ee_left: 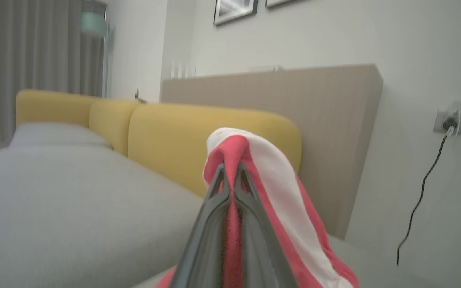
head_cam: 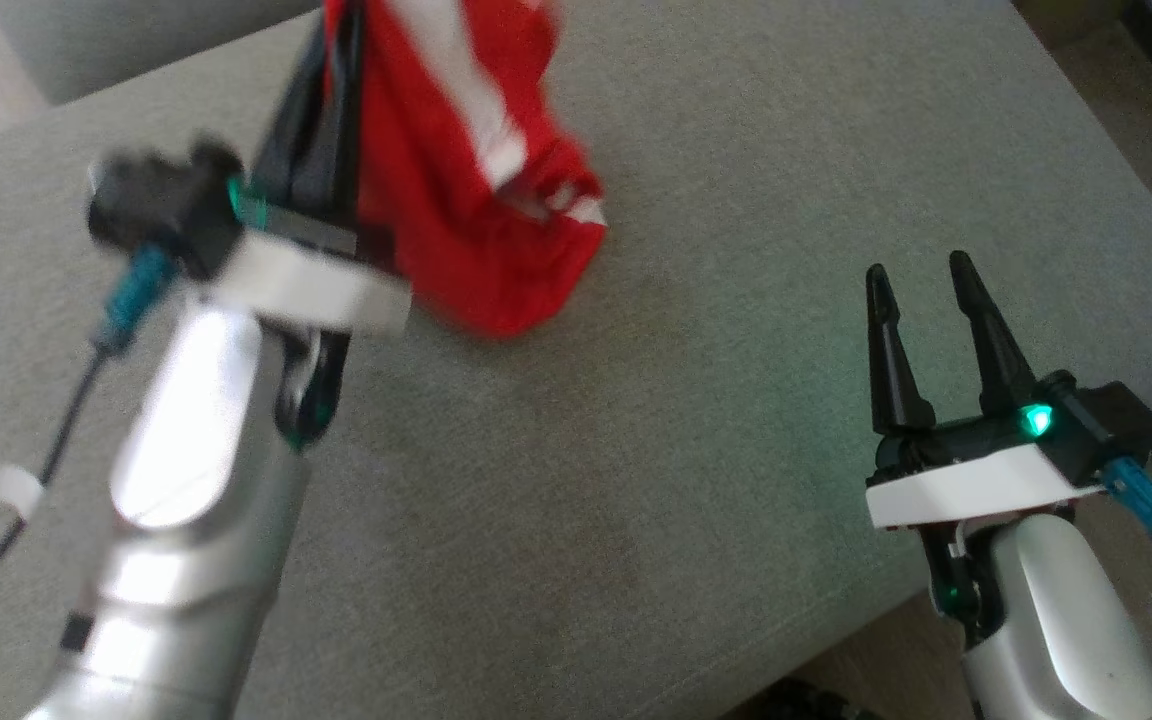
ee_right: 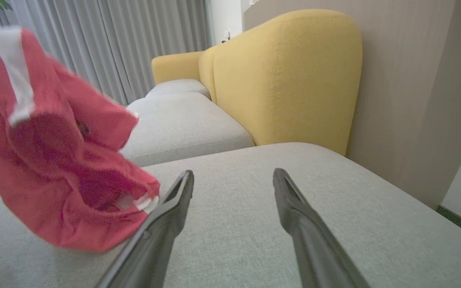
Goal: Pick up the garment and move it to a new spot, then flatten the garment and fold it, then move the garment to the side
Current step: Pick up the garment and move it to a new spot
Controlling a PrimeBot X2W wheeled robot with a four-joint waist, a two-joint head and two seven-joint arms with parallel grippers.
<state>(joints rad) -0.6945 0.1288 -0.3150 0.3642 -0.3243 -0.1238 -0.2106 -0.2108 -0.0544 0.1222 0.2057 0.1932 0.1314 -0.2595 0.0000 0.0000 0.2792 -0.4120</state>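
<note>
A red garment with white stripes [head_cam: 476,170] hangs bunched in the air at the top middle of the head view, over the grey cushion [head_cam: 636,480]. My left gripper [ee_left: 230,170] is shut on the garment's top fold [ee_left: 254,160], and the cloth drapes down past its fingers. The same garment [ee_right: 54,160] dangles at the left of the right wrist view, its lower edge close to the cushion. My right gripper [head_cam: 921,270] stands open near the cushion's right front edge, nothing between its fingers [ee_right: 182,192], well apart from the garment.
The grey seat cushion [ee_right: 254,224] spreads wide, with yellow backrests [ee_right: 286,76] behind it. A beige panel [ee_left: 294,104] and a wall socket with a dark cable [ee_left: 448,120] lie beyond. The cushion's edge drops to the floor [head_cam: 1116,90] at the right.
</note>
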